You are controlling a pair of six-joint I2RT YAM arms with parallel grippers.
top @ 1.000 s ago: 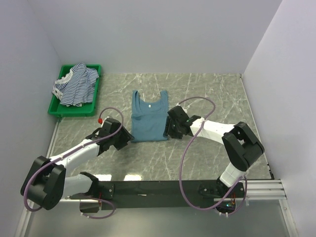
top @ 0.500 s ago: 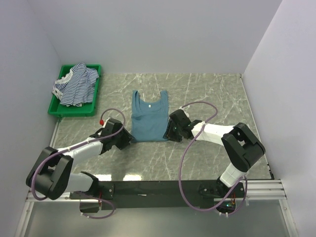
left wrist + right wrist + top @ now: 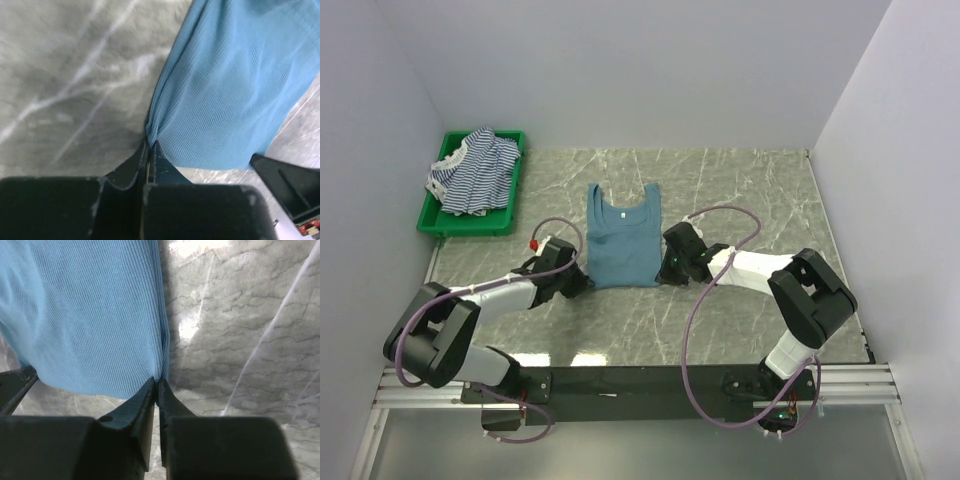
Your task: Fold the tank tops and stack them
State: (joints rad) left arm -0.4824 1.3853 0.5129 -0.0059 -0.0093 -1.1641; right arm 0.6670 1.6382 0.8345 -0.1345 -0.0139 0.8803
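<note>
A teal-blue tank top (image 3: pixel 621 235) lies flat on the marble table, straps toward the back. My left gripper (image 3: pixel 586 282) is shut on its near left hem corner; in the left wrist view the cloth (image 3: pixel 230 95) bunches into the closed tips (image 3: pixel 150 146). At the near right hem corner my right gripper (image 3: pixel 662 272) is shut on the fabric (image 3: pixel 85 315), pinched between its tips (image 3: pixel 157 384). A heap of striped tank tops (image 3: pixel 472 170) fills the green bin at the back left.
The green bin (image 3: pixel 435 224) stands against the left wall at the table's back left corner. Purple cables (image 3: pixel 695 300) loop from both arms over the table. White walls close the left, back and right sides.
Both grippers slid in to the hem corners of the teal-blue tank top and went from open to shut on the cloth.
</note>
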